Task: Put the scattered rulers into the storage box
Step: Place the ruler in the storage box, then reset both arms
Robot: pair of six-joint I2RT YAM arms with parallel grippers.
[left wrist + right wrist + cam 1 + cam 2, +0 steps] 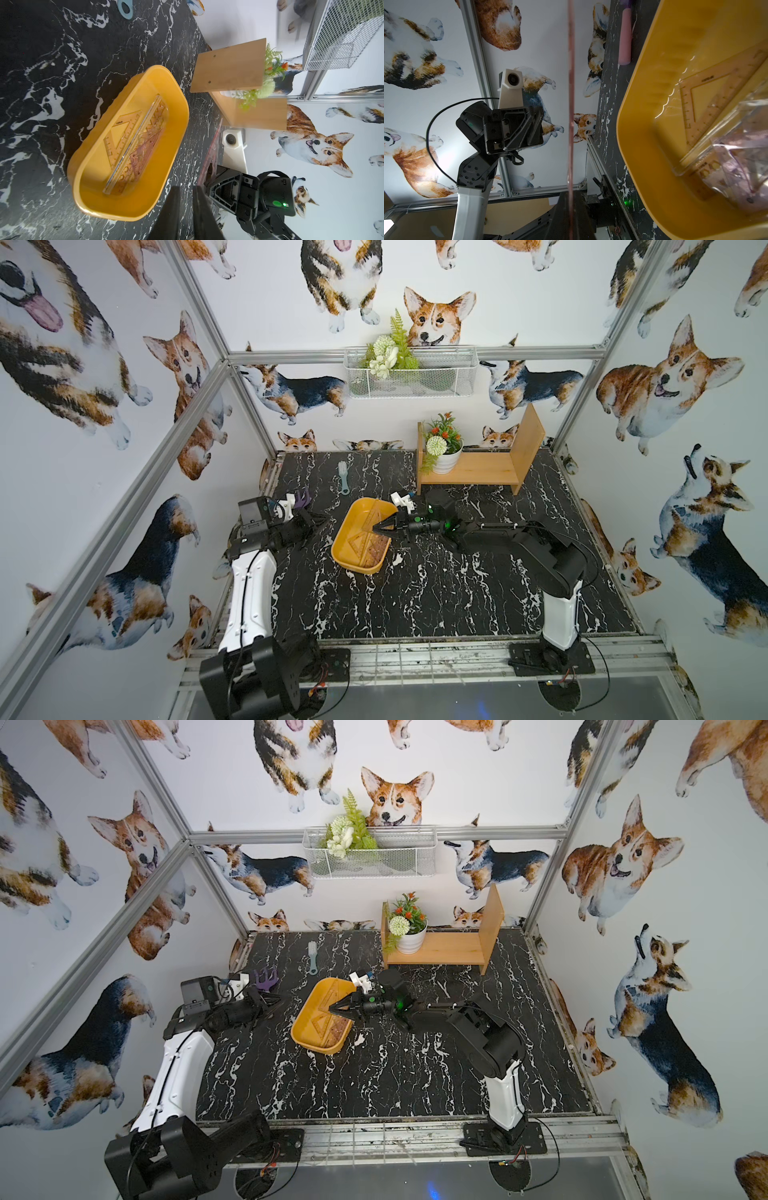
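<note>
The yellow-orange storage box lies mid-table with several clear rulers flat inside, among them a triangular set square. My right gripper hangs over the box's right rim. It is shut on a thin pink-tinted ruler that stands on edge above the table beside the box. My left gripper hovers left of the box. Its jaws stand a narrow gap apart with nothing between them.
A pale blue brush lies at the back of the table, and a purple toy fork sits behind my left arm. A wooden shelf with a potted plant stands back right. A white wire basket hangs on the wall.
</note>
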